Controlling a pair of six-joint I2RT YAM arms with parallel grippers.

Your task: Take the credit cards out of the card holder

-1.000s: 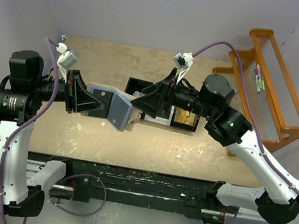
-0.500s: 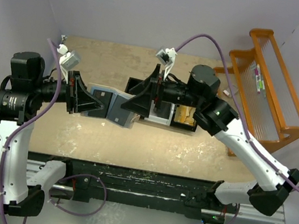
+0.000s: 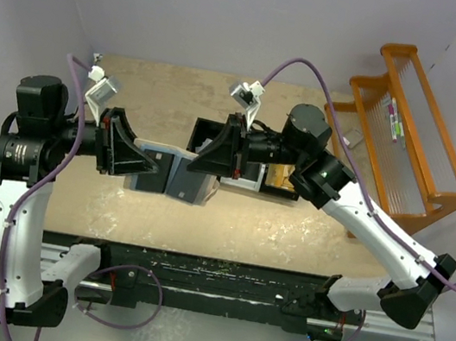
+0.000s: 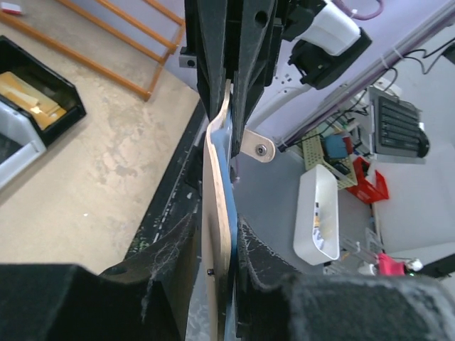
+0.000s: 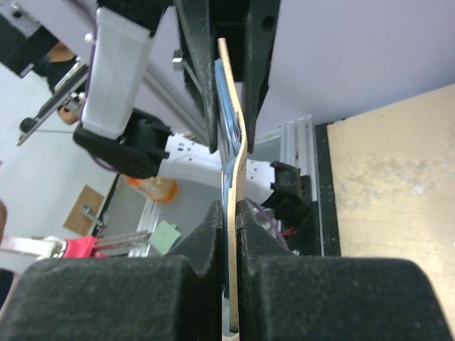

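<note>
Counter (image 3: 304, 236) takes up most of the scene, a tan, scuffed top running from the arm mounts back to the wall. An orange rack (image 3: 417, 141) stands along its right side. Over the counter the two arms reach in toward each other. The left arm (image 3: 19, 188) comes up from its corner and the right arm (image 3: 375, 230) stretches long across from the other side. Behind where they meet sits a black tray (image 4: 67, 99) with something tan in one compartment.

The card holder (image 3: 189, 183) hangs in the air between the arms, clear of the counter and just in front of the tray. Its long axis runs left to right, straight from one arm to the other. The left fingers (image 3: 149, 162) are loosening on its left end and the right fingers (image 3: 199, 161) are clenched on its right end, so neither arm is nearer.

Both wrist cameras see the holder edge-on. It shows as a thin tan strip with a blue layer against it, slightly bowed, pinched by the right fingers, with the left pair loose around the other end. I can't make out any cards from here, nor which way the pockets open. My guess is that one arm will have to let go and regrip before anything slides out.
</note>
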